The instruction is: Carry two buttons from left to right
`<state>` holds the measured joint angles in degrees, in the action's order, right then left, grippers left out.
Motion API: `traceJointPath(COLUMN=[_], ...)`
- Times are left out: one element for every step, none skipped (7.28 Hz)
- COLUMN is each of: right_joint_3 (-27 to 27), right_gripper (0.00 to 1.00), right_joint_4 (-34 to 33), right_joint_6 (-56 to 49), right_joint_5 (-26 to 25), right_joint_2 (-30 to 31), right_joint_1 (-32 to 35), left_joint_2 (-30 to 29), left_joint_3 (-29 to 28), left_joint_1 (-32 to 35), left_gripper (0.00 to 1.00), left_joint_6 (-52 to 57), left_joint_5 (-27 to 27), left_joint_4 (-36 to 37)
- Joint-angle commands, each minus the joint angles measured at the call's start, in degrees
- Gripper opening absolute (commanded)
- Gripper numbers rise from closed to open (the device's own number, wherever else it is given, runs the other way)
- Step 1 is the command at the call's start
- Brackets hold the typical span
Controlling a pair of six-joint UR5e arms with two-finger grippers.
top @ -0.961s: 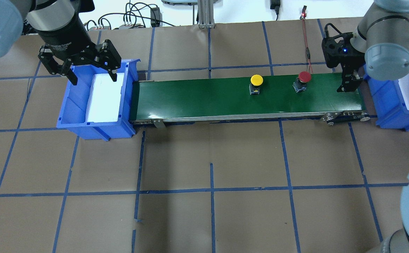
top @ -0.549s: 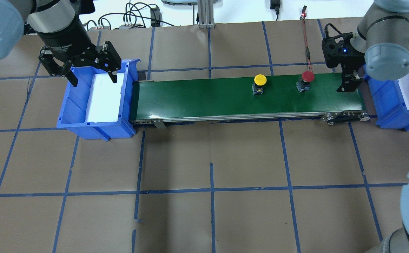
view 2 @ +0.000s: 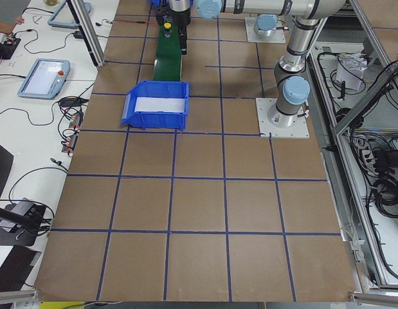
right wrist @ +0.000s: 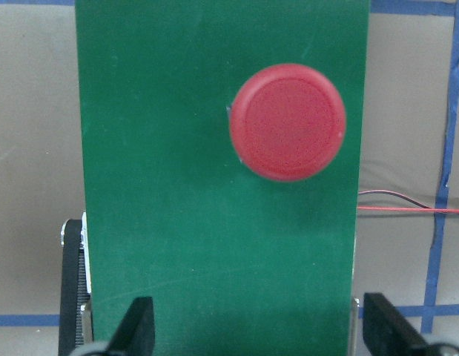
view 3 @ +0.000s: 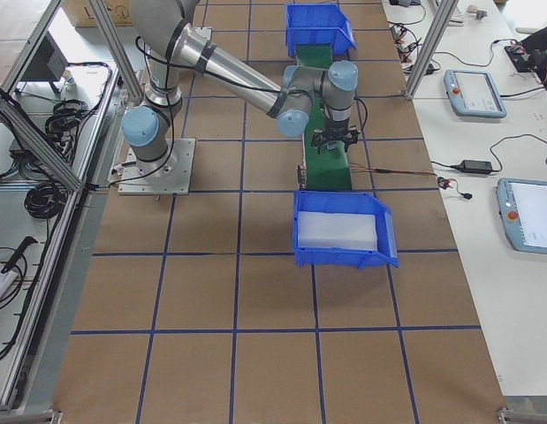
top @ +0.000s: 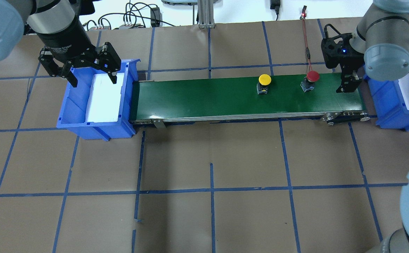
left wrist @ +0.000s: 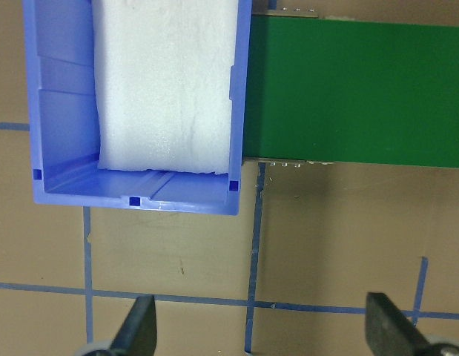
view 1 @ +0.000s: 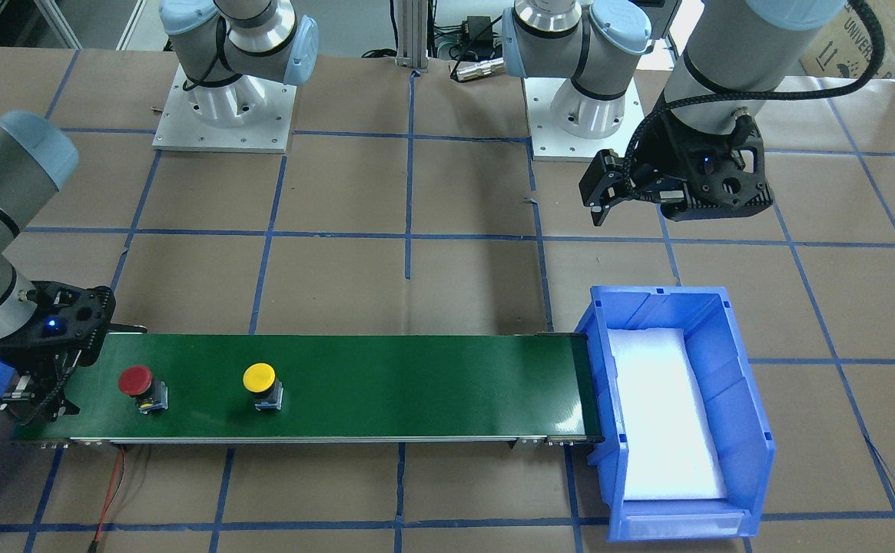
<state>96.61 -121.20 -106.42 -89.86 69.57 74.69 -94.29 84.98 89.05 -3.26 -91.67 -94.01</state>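
Note:
The red-capped button (top: 312,75) and the yellow-capped button (top: 264,79) stand upright on the green conveyor belt (top: 208,98), the red one nearer the right end. They also show in the front view, red (view 1: 136,380) and yellow (view 1: 259,377). My right gripper (top: 346,84) hangs open over the belt's right end. In its wrist view the red button (right wrist: 288,122) lies ahead of the open fingers, apart from them. My left gripper (top: 93,75) is open and empty high above the table, just off the near end of the left blue bin (top: 71,102).
The left bin holds only a white foam pad (top: 104,98). A second blue bin (top: 383,105) stands just past the belt's right end. A red cable (top: 306,38) runs across the table behind the belt. Brown paper with blue tape lines covers the table.
Both buttons have travelled to the right along the belt, the red one closer to my right gripper. Both arms have hardly moved.

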Motion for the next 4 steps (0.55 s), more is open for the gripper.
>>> traceJointPath(right_joint_3=[-0.19, 0.16, 0.07, 0.25], right_gripper=[0.99, 0.99, 0.99, 0.99], right_joint_4=[0.0, 0.0, 0.0, -0.09], right_joint_6=[0.24, 0.24, -0.1, -0.37], right_joint_5=[0.04, 0.04, -0.05, 0.04], right_joint_2=[0.12, 0.04, -0.14, -0.14], right_joint_1=[0.02, 0.02, 0.02, -0.07], left_joint_2=[-0.19, -0.02, 0.16, 0.16], left_joint_3=[-0.25, -0.17, 0.01, -0.08], left_joint_1=[-0.02, 0.5, 0.42, 0.42], left_gripper=[1.0, 1.0, 1.0, 1.0], left_joint_6=[0.01, -0.17, 0.09, 0.18], left_joint_5=[0.17, 0.18, -0.08, -0.17], left_joint_4=[0.23, 0.14, 0.14, 0.14])
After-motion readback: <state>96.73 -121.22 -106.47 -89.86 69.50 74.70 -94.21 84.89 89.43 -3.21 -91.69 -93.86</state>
